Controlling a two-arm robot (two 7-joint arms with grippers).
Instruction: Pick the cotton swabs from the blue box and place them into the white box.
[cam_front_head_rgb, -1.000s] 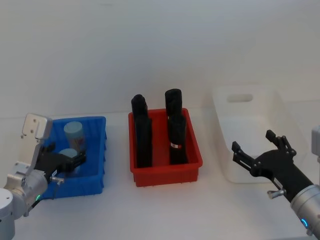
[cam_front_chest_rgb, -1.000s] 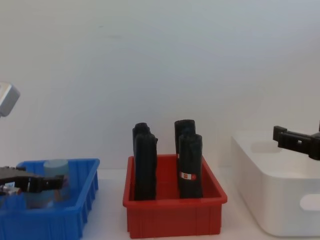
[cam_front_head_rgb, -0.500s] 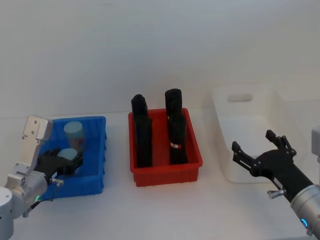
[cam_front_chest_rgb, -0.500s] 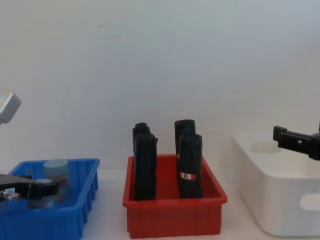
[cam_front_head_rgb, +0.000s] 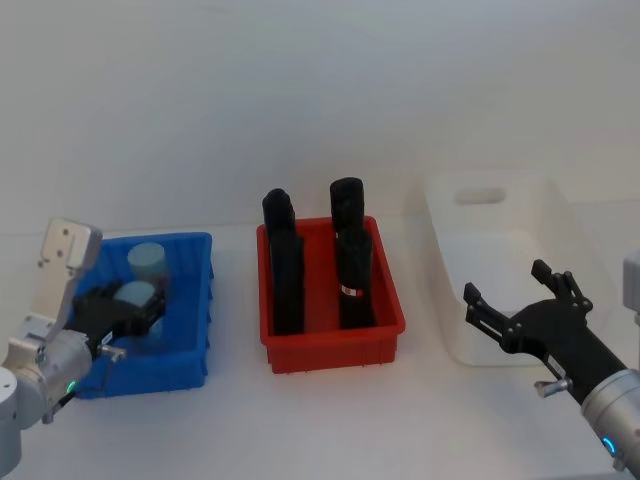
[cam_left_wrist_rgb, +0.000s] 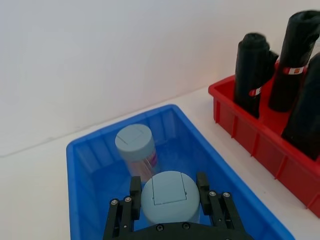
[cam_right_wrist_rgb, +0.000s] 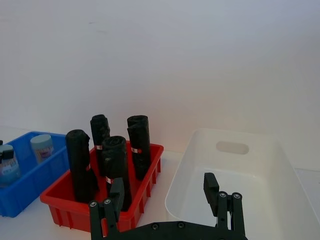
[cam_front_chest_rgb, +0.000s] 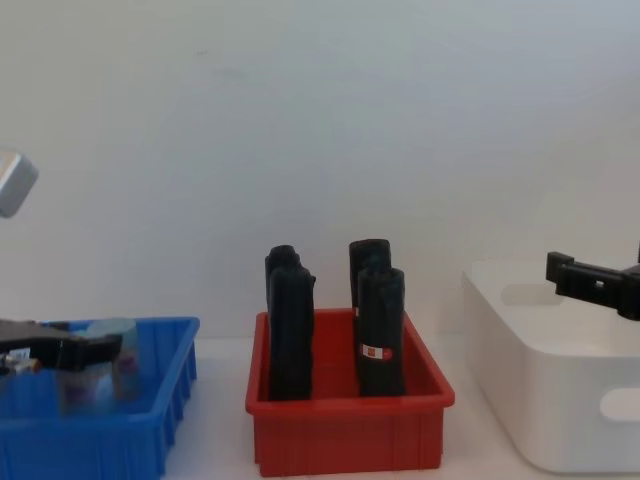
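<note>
Counting stock on the white table (cam_front_head_rgb: 330, 430):

- Boxes, three, in a row. The blue box (cam_front_head_rgb: 150, 375) is on the robot's left, a red bin (cam_front_head_rgb: 330, 348) is in the middle, and the white box (cam_front_head_rgb: 470, 335) is on the right. The three stand apart from one another.
- Cotton swabs, two jars, both at the blue box.
  - Held jar (cam_left_wrist_rgb: 170, 197): upright, pale blue lid up, over the near part of the blue box's interior. Whether its base is clear of the box floor cannot be told.
  - Second jar (cam_left_wrist_rgb: 135, 145): upright on the box floor toward the far wall, just behind the held one and not touching it.
- Black objects (cam_front_head_rgb: 352, 215), four. They stand upright in two pairs inside the red bin and rise well above its rim. At least three carry a small red-and-white band.
- White box contents: nothing is visible on the part of its floor that shows in the right wrist view.

Grippers, two.

- Left gripper (cam_left_wrist_rgb: 168, 181): over the blue box, with its fingers (cam_left_wrist_rgb: 135, 186) closed against opposite sides of the held jar just under the lid. In the head view it sits at the box's left near side (cam_front_head_rgb: 133, 305).
- Right gripper (cam_front_head_rgb: 505, 282): hangs at the near end of the white box, raised about level with its rim. Its fingers (cam_right_wrist_rgb: 117, 192) are spread wide apart, holding and touching nothing.
</note>
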